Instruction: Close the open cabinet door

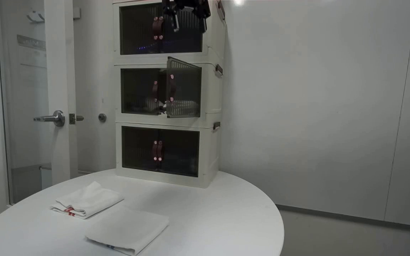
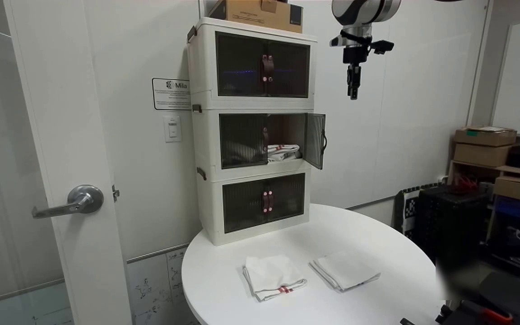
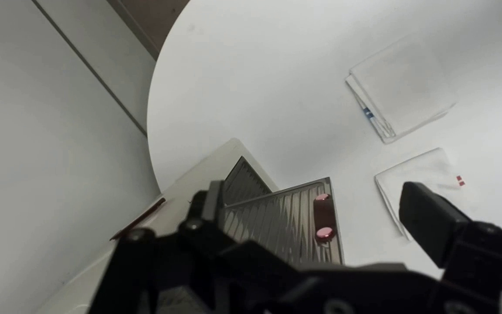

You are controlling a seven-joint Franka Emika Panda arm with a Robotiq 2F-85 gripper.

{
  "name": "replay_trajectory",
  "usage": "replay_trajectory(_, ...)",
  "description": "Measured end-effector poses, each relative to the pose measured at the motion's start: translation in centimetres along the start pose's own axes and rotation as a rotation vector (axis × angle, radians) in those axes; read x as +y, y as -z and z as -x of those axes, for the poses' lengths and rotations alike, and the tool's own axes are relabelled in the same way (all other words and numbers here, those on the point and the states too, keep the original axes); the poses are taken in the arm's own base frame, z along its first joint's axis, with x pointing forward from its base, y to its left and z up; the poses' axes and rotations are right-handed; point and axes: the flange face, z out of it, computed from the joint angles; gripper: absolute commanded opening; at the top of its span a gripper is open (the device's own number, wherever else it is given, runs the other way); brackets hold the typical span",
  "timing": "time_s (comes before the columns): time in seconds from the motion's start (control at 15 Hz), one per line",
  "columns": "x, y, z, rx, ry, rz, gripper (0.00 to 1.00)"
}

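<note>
The cabinet door, a dark tinted ribbed panel with a brown strap handle, stands swung outward from the middle tier of the white cabinet [image 1: 210,89] in both exterior views [image 1: 185,90] [image 2: 315,141]. The middle tier's other panel [image 2: 243,141] is shut. In the wrist view the open door [image 3: 277,222] shows below and between my fingers. My gripper [image 1: 189,27] is open and empty, with a wide gap between its fingers. In an exterior view it hangs higher than the door and apart from it [image 2: 353,94]. The door's lower part is hidden by the gripper in the wrist view.
The cabinet stands on a round white table [image 1: 240,206]. A red-marked folded cloth [image 2: 273,275] and a blue-marked folded cloth [image 2: 345,270] lie in front. Another cloth [image 2: 283,152] is inside the middle tier. A cardboard box [image 2: 264,16] sits on top. A wall [image 1: 315,106] rises behind.
</note>
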Motion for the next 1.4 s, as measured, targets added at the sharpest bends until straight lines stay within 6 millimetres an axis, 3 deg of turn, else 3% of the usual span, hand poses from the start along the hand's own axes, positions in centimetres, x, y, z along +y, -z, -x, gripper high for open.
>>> replay_trajectory(0.33, 1.5, -1.7, -0.8, 0.002, -0.004, 0.017, 1.0)
replay_trajectory(0.73, 1.3, -3.7, -2.0, -0.008, 0.007, -0.01, 1.0)
replay_trajectory(1.2, 1.4, -4.0, -2.0, -0.011, 0.005, -0.016, 1.0)
replay_trajectory(1.4, 1.5, -5.7, -2.1, -0.009, -0.003, -0.045, 1.0)
